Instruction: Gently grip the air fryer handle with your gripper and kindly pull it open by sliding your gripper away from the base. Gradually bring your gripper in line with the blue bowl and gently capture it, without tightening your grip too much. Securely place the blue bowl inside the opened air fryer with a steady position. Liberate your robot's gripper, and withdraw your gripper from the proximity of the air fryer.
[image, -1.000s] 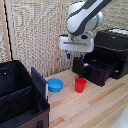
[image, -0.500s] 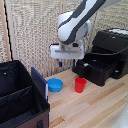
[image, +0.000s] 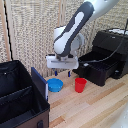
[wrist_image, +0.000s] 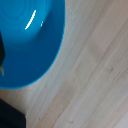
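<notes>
Arm bends down; its jaws (spread unclear) hover just above the blue bowl.

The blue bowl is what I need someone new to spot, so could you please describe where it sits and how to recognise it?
Start at the black fabric case on the exterior view's left. On the wooden table just beyond it, below the gripper, sits the blue bowl. It is shallow and bright blue, unlike the taller red cup beside it.

Red cup upright on wood table, black fabric case nr ext view's left.
</notes>
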